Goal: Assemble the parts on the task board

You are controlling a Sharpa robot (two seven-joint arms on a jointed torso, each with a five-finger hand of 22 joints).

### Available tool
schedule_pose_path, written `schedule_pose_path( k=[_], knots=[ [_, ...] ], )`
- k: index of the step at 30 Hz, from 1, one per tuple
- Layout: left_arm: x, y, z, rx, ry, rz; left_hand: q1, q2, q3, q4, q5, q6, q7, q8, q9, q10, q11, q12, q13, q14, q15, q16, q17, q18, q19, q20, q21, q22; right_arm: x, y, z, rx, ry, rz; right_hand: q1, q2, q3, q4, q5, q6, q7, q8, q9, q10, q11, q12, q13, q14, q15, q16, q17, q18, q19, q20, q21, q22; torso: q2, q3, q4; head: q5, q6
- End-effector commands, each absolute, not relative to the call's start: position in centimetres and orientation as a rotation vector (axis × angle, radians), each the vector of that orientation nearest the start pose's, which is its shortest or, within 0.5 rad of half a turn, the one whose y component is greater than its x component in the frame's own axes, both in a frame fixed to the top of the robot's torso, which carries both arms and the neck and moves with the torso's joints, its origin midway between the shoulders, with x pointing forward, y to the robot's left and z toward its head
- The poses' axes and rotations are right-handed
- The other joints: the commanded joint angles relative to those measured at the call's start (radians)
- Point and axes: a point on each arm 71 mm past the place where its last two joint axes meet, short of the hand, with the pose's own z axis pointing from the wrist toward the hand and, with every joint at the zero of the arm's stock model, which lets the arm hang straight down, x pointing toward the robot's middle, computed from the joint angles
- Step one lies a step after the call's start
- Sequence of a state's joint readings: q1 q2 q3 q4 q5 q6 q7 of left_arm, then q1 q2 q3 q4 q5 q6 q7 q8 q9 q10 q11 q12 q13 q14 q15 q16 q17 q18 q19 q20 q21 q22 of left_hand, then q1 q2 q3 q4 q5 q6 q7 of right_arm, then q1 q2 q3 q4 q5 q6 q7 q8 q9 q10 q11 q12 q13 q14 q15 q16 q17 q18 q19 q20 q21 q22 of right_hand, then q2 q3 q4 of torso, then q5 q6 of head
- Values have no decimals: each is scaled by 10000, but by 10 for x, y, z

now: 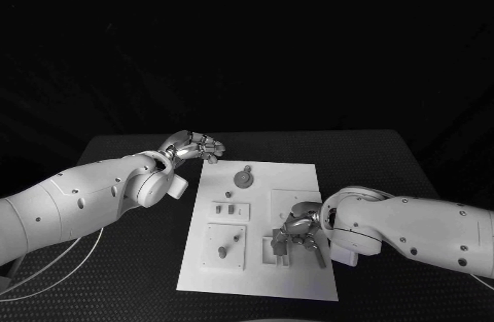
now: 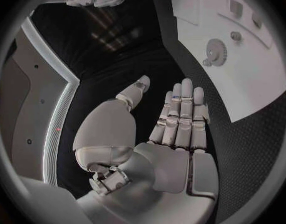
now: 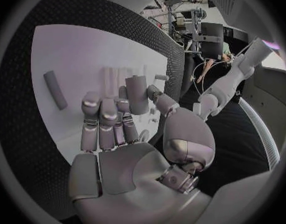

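- The task board [image 1: 263,229] lies flat in the middle of the black worktop [image 1: 381,158], between the two arms.
- Progress, as a judgement: partway at most. A gear-like round part [image 1: 243,178] sits near the board's far end and a small peg [image 1: 223,251] stands in the square plate at the near left corner. Whether either is fully seated is hard to tell from the head view.
- Still loose: a short bar-shaped part [image 3: 54,89] lies flat on the board, in no seat, so at least that one seems left to place.
- The right hand [image 1: 300,230] is low over the board's near right area. In the right wrist view its fingers [image 3: 102,122] are curled inward and a cylindrical part [image 3: 137,94] stands between thumb and fingers, apparently pinched there.
- The bar-shaped part lies apart from those fingers, off to one side on the bare board.
- The left hand [image 1: 195,148] hovers over the worktop just beyond the board's far left corner. Its fingers [image 2: 180,117] are straight, side by side, thumb apart, holding nothing; the gear-like part is near it but untouched.
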State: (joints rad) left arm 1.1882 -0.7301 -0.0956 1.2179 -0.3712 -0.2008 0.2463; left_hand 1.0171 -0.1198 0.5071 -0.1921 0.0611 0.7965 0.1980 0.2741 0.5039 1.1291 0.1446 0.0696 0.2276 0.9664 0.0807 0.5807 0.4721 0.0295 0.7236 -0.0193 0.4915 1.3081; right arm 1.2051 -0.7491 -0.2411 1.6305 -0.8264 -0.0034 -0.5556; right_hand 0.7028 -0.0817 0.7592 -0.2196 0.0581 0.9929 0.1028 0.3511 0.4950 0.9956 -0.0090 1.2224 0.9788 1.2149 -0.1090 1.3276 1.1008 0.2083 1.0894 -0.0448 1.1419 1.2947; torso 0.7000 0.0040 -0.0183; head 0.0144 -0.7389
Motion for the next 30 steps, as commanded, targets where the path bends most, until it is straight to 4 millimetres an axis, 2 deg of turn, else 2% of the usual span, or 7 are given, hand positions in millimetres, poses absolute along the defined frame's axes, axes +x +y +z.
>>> schedule_pose_path(
  k=[1, 5, 8, 14, 20, 30],
  knots=[
    [528, 233, -226, -8065, 16846, -12410, -36, -3, 8, 62, -29, -45, -22, -4, -2, -58, -30, 32, -13, -18, 48, -70, 11, 120, 35, 46, -39, 74, 407, -146, -291, 2577, 25740, 5347, -131, -5, -7, -38, 2, 76, 6, -44, 5, 59, 36, -55, 18, 47, 9, -59, -9, 535, -37, 39, 40, -11, 15, 7, 6, -27, -7],
    [528, 234, -226, -8071, 16843, -12397, -34, 0, 9, 63, -29, -45, -23, -1, -1, -58, -30, 33, -14, -18, 48, -73, 15, 120, 36, 46, -41, 77, 406, -144, -296, 2610, 25821, 5321, -162, 12, -22, -38, 8, 77, 8, -49, 5, 56, 38, -65, 29, 45, 12, -64, -6, 535, -43, 43, 41, -16, 24, 18, 25, -11, -24],
    [528, 234, -226, -8082, 16840, -12377, -34, 0, 9, 64, -29, -44, -23, -1, -1, -58, -30, 33, -14, -19, 49, -75, 17, 120, 36, 46, -42, 77, 405, -143, -297, 2581, 25857, 5324, -171, 14, -26, -38, 8, 79, 8, -49, 5, 56, 39, -67, 32, 47, 12, -63, -2, 535, -44, 45, 41, -17, 18, 24, 14, 18, -30],
    [527, 235, -226, -8084, 16833, -12378, -33, -2, 8, 64, -29, -45, -23, 0, -1, -60, -29, 33, -15, -20, 49, -78, 20, 120, 36, 47, -44, 79, 405, -142, -297, 2550, 25930, 5341, -210, 4, -51, -47, 8, 127, -2, -29, 19, 60, 33, -77, 48, 47, 12, -67, 4, 535, -50, 51, 47, -22, 16, 20, -2, 92, -51],
    [527, 235, -226, -8087, 16842, -12376, -31, -5, 7, 65, -29, -47, -23, 2, -2, -61, -29, 33, -16, -20, 50, -82, 25, 121, 37, 47, -47, 83, 404, -141, -299, 2560, 25990, 5358, -248, 2, -69, -45, 3, 137, -5, -28, 24, 62, 29, -89, 60, 40, 9, -78, -1, 535, -55, 56, 50, -28, 17, 1, 13, 90, -65],
    [527, 237, -226, -8105, 16842, -12342, -29, -5, 7, 68, -29, -49, -23, 5, -2, -63, -28, 33, -18, -21, 51, -89, 33, 121, 38, 48, -51, 87, 400, -139, -299, 2649, 26154, 5475, -295, 2, -87, -35, -6, 141, -7, -32, 27, 64, 27, -104, 72, 33, 7, -88, -3, 534, -61, 61, 52, -35, 16, -1, 10, 121, -119]
  ],
)
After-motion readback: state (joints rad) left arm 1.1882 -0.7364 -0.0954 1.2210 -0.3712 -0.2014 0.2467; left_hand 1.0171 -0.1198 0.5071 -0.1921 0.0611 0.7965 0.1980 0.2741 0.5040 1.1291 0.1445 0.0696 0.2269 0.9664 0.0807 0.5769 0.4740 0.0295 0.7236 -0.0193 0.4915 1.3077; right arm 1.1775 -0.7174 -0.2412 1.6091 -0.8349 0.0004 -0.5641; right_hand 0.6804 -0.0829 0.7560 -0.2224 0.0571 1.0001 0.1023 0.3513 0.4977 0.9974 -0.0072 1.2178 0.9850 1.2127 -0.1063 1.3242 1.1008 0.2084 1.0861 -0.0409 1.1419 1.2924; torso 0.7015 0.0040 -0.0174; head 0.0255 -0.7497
